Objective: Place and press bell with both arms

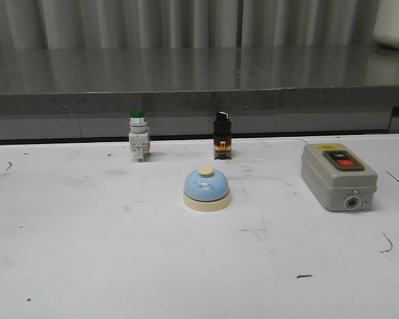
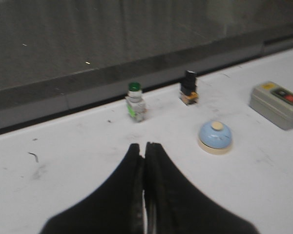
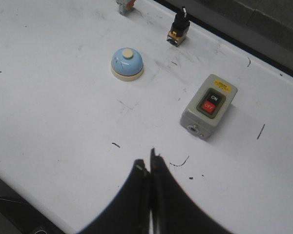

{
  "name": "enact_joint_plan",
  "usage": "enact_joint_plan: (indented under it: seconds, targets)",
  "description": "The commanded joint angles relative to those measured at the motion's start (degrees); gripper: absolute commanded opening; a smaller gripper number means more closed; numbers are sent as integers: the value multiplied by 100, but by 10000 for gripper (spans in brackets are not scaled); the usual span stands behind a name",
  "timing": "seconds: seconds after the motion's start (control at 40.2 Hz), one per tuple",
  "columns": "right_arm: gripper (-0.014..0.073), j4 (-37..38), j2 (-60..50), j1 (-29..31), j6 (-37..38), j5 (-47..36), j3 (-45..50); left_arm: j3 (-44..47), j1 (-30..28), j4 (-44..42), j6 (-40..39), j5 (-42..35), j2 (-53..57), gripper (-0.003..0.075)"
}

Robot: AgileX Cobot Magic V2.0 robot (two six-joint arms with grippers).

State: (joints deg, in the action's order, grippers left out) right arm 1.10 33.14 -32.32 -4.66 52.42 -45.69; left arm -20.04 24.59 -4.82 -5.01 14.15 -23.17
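While both grippers hang closed, the bell (image 1: 207, 189) sits untouched

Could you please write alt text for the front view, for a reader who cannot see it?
A light-blue call bell with a cream button sits upright mid-table on a white table. Behind it stand a green-capped push button to the left and a black selector switch; a grey ON/OFF switch box lies to the right. No arm shows.

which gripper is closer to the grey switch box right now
Right. The right gripper hangs a short way off the grey switch box, fingers together. The left gripper is farther, with the bell lying between it and the box.
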Motion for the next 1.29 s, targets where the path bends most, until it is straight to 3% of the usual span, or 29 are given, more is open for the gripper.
enact_joint_plan:
  seconds: [0.0,0.149,0.473,0.572,1.269]
  targets:
    - [-69,41,0,26,2,-329,-131,456,-526,-25,-3,-1204,421,-20]
    - [-69,41,0,26,2,-329,-131,1268,-1271,86,-3,-1537,1194,-20]
    - [-69,41,0,26,2,-329,-131,2175,-2242,583,-3,-1552,2227,-20]
    - [-69,41,0,26,2,-326,-131,2174,-2277,568,-3,-1239,2466,-20]
    - [-69,41,0,26,2,-311,-131,2174,-2290,270,-3,-1582,2451,-20]
